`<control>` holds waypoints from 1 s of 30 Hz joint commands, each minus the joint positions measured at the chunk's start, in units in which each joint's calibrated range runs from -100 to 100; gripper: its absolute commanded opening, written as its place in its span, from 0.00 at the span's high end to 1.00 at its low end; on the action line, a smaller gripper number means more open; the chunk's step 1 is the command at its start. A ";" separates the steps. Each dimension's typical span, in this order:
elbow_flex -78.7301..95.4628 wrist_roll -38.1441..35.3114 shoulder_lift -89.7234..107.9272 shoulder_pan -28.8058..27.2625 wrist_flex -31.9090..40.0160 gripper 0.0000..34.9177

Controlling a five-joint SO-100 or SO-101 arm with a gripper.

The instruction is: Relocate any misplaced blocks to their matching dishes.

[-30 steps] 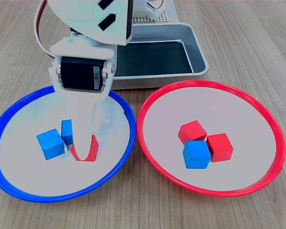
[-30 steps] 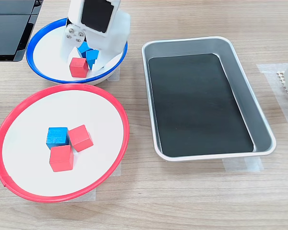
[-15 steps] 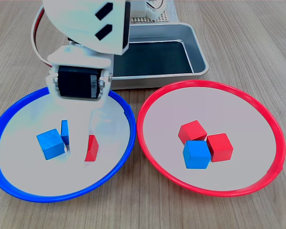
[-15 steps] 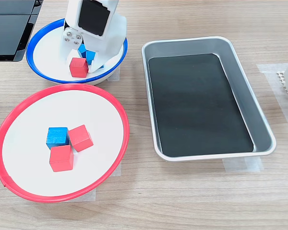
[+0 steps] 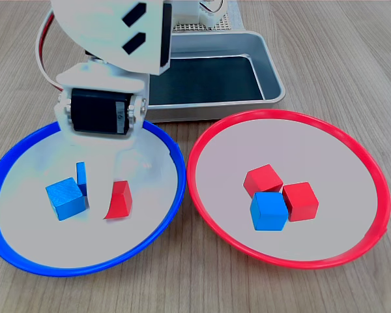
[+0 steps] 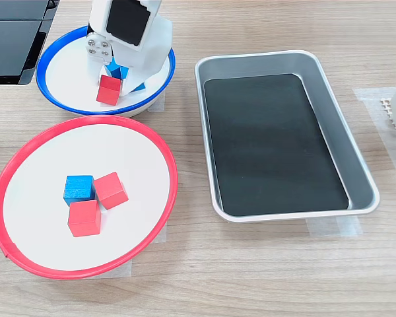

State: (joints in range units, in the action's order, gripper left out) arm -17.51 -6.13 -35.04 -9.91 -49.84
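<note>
First exterior view, as I read it from my station:
- White arm with a black servo block, reaching down over the blue-rimmed round shallow plate (image 5: 158,215) at the first exterior view's left. Its hand (image 5: 101,195) sits low inside that plate; the body hides most of the fingers.
- Small red painted cube (image 5: 120,199), partly hidden, at the hand, in the blue-rimmed plate. I cannot tell whether the hand is clamped on it or merely beside it.
- Two small blue painted cubes in the same plate: one fully seen (image 5: 66,198), one a sliver behind it (image 5: 82,178), touching or nearly so.
- Red-rimmed round shallow plate (image 5: 352,150) at the first exterior view's right, holding two red cubes (image 5: 262,180) (image 5: 300,200) and one blue cube (image 5: 268,211), all three clustered and touching.
- Rectangular grey metal tray with a dark liner (image 5: 267,72), far side of the wooden desk (image 5: 339,59).

Second exterior view:
- Blue-rimmed plate (image 6: 56,99) far left, arm over it, hand (image 6: 115,82) down among the cubes.
- The red cube (image 6: 108,90) appears tilted against the hand, a blue cube (image 6: 116,70) just behind it; grip state still not readable to me.
- Red-rimmed plate (image 6: 158,158) nearer, with the blue cube (image 6: 78,189) and two red cubes (image 6: 111,190) (image 6: 84,218).
- Metal tray (image 6: 330,119) at the second exterior view's right.
</note>
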 commanded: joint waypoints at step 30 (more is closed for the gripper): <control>7.27 -1.90 21.61 20.78 -8.81 0.99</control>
State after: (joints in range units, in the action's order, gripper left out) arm -10.62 -7.89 -15.43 8.94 -59.54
